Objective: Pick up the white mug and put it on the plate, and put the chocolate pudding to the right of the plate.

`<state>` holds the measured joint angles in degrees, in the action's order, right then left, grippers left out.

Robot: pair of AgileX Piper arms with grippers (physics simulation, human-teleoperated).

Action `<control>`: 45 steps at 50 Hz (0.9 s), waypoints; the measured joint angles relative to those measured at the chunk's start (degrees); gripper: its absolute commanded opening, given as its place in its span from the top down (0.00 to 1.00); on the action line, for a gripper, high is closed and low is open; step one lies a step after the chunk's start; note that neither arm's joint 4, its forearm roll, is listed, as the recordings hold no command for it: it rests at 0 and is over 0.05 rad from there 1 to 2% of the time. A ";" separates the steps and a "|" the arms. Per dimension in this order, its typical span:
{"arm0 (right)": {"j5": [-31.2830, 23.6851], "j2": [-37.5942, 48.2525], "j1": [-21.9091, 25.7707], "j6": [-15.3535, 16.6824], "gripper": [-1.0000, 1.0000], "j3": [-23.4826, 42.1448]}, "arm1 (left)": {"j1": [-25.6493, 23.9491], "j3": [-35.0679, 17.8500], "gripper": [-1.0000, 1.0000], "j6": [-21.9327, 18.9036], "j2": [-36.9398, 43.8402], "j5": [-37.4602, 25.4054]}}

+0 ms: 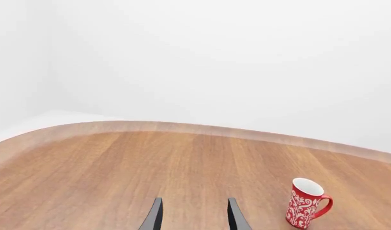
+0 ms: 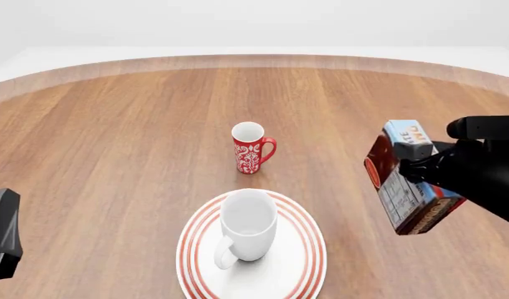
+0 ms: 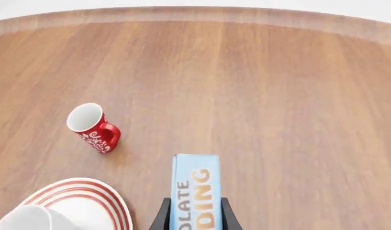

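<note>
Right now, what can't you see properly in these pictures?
- Left pincer: the left wrist view's bottom edge cuts it off, only two finger tips show.
- Pudding box: in the front view the right arm hides its far side; in the right wrist view the picture edge cuts off its lettering.
- White mug on the plate: the right wrist view's corner crops it.
- Plate: the front view's bottom edge cuts its near rim.

Front cam sits high on the arms' side, looking forward and down across the wooden worktop (image 2: 113, 137). Left wrist cam rides low, near level, facing the far edge and wall. Right wrist cam is higher, tilted steeply down. All three catch the red floral mug (image 2: 251, 147); front and right wrist share the red-ringed plate (image 2: 304, 261).
</note>
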<state>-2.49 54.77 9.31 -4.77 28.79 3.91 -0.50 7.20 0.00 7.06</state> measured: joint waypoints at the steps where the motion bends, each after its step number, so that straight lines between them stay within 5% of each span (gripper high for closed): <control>1: -0.38 -0.59 -0.05 0.01 1.00 -0.26 | 0.00 0.00 0.00 0.00 0.00 0.00; 45: -10.88 -15.85 -2.40 2.65 1.00 -10.73 | -0.12 -0.12 0.00 0.05 0.00 0.16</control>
<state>-13.37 38.92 6.91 -2.11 18.06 3.80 -0.61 7.25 0.00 7.23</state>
